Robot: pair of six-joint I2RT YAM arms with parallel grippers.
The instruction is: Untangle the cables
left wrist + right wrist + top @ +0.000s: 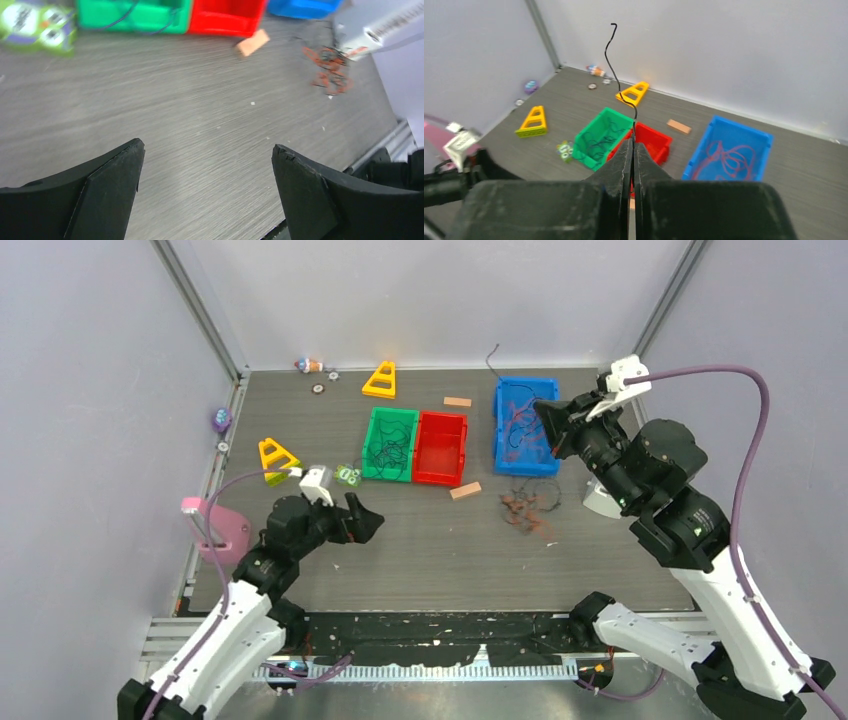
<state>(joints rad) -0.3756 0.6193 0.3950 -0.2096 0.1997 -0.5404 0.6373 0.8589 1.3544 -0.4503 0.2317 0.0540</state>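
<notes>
My right gripper (pixel 547 416) hovers over the blue bin (pixel 499 430) and is shut on a thin black cable strand (pixel 610 52) that sticks up past the fingertips (pixel 628 146). The strand's free end shows in the top view (pixel 492 361). The blue bin (pixel 758 137) holds orange-red strands (pixel 729 156). The green bin (pixel 374 440) holds dark strands (pixel 600 136). A small clump of orange-red and dark cables (pixel 527 510) lies on the table in front of the blue bin; it also shows in the left wrist view (pixel 330 70). My left gripper (pixel 367 519) is open and empty, low over bare table (pixel 207 150).
A red bin (pixel 441 447) stands between the green and blue bins. Two yellow triangles (pixel 380 381) (pixel 276 457), two wooden blocks (pixel 457 401) (pixel 465 491), a small green toy (pixel 347 475), a pink object (pixel 222 528) and small items by the back wall lie around.
</notes>
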